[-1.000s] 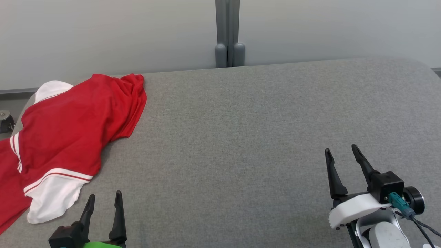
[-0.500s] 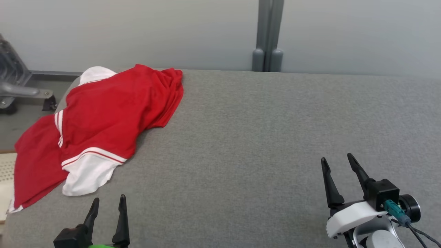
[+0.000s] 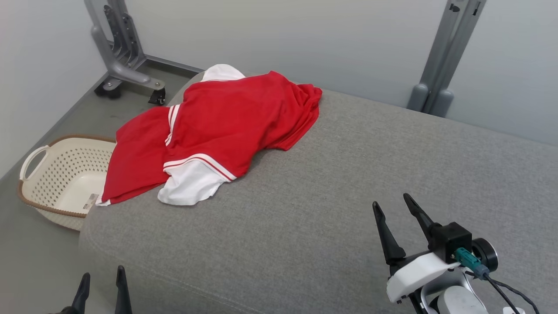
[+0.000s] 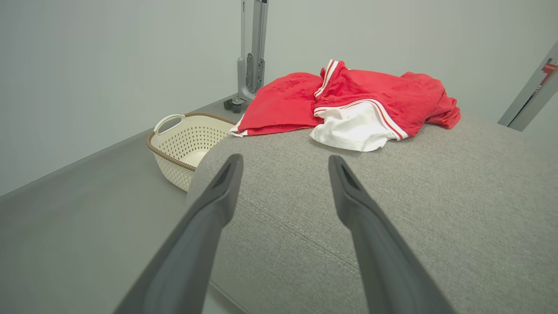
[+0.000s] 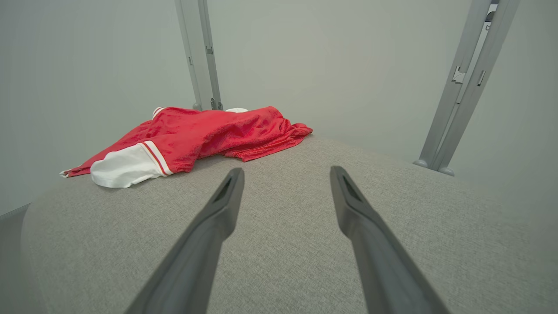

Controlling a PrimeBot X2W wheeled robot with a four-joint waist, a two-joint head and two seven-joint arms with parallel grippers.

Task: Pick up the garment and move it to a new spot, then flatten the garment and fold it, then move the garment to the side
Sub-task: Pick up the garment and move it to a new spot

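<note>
The red and white garment [image 3: 226, 117] lies crumpled on the far left corner of the grey bench [image 3: 348, 183]. One red panel drapes over the bench's left edge, above a cream basket [image 3: 65, 174] on the floor. The left gripper [image 3: 102, 272] hovers off the bench's near left corner, the right gripper [image 3: 390, 200] over its near right part. Both are spread wide, empty and well apart from the cloth. A shallow pinch might tip the overhanging cloth off the bench.

Red garment [image 3: 226, 122] w/ white trim, crumpled at gray surface's [image 3: 348, 183] far-left corner.
</note>
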